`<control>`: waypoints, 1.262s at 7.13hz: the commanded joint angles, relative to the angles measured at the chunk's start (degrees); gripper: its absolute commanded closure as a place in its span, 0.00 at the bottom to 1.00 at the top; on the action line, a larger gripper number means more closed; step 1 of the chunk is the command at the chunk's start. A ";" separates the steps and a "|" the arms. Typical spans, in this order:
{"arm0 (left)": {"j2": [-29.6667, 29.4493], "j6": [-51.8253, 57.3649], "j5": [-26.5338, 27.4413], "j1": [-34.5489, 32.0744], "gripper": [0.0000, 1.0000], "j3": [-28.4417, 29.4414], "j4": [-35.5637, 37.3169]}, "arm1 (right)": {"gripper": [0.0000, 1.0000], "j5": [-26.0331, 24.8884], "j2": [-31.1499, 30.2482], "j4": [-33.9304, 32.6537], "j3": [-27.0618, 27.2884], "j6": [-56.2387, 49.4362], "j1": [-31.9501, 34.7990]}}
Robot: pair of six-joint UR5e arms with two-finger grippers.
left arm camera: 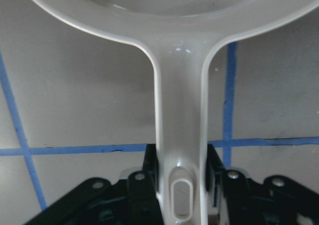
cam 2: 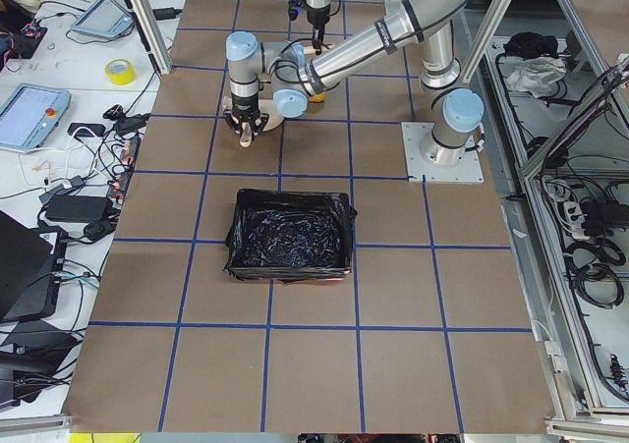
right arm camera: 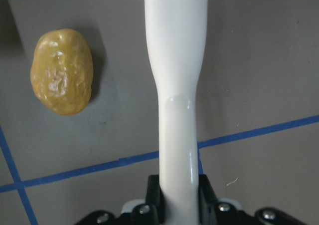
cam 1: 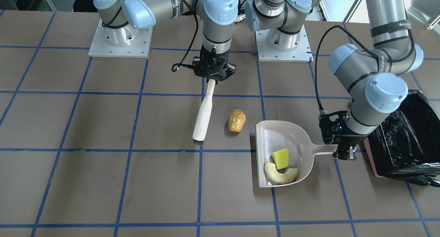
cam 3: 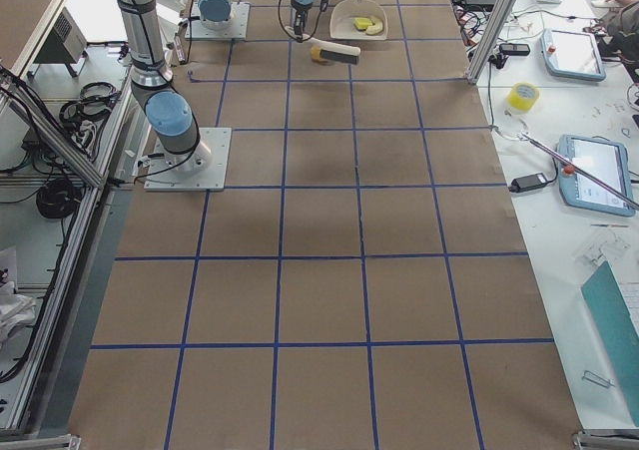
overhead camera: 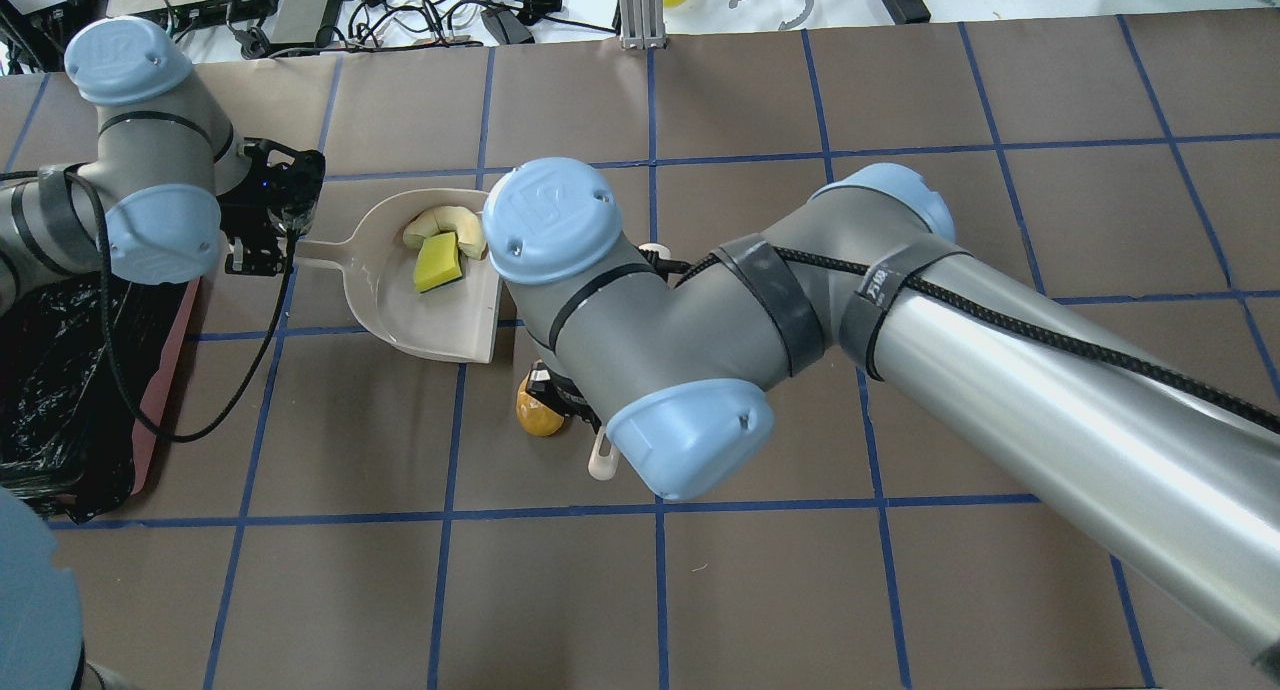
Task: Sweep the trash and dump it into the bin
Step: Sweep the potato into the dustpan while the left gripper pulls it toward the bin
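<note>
I'm seeing left arm (cam 1: 378, 72) and right arm (cam 1: 215, 27) both showing silver-grey tubes, pale blue joint caps. A black braided cable (overhead camera: 1000, 313) is running under black straps. I'm logging left gripper (cam 1: 344, 157), right gripper (cam 1: 213, 77) as matte black. Silver base plates (cam 1: 99, 51) are carrying screws.

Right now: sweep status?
Left gripper shut on dustpan, right gripper shut on brush. Foam wedge, cream slice in dustpan; potato lump loose between brush and dustpan. No obstruction seen.

The dustpan (cam 1: 287, 134) is smooth, glossy whitish plastic, as is the brush (cam 1: 204, 110) with its white handle. The potato-like lump (cam 1: 237, 120) shines golden-brown; the foam wedge (cam 1: 281, 158) looks matt. Crinkled glossy black plastic lines the bin (cam 1: 398, 140). The table (cam 1: 103, 182) is matt brown.
</note>
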 commanded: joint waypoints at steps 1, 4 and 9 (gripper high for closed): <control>7.59 0.68 0.10 0.65 1.00 -13.53 8.32 | 1.00 0.57 0.18 -4.05 3.04 6.57 5.86; 10.52 0.68 0.37 0.74 1.00 -21.33 14.88 | 1.00 0.39 2.46 -16.68 8.48 6.60 6.94; 10.52 0.77 1.16 0.74 1.00 -21.33 13.30 | 1.00 2.66 10.89 -22.69 1.41 6.60 7.82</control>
